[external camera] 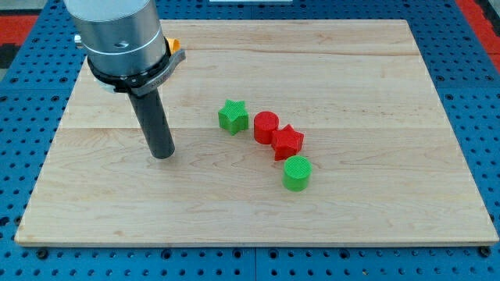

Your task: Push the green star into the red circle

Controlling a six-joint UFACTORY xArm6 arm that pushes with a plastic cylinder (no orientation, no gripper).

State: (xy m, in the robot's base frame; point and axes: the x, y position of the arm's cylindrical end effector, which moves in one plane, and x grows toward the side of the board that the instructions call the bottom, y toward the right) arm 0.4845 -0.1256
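The green star (232, 116) lies near the middle of the wooden board (375, 94). The red circle (266, 126) sits just to its right, with a narrow gap or light contact between them. A red star (287, 141) touches the red circle on its lower right. A green circle (297, 173) lies just below the red star. My tip (162, 154) rests on the board to the left of the green star and slightly lower, about a rod's length of bare wood away from it.
The arm's grey cylindrical body (117, 35) hangs over the board's upper left corner. A blue pegboard surface (484, 117) surrounds the board on all sides.
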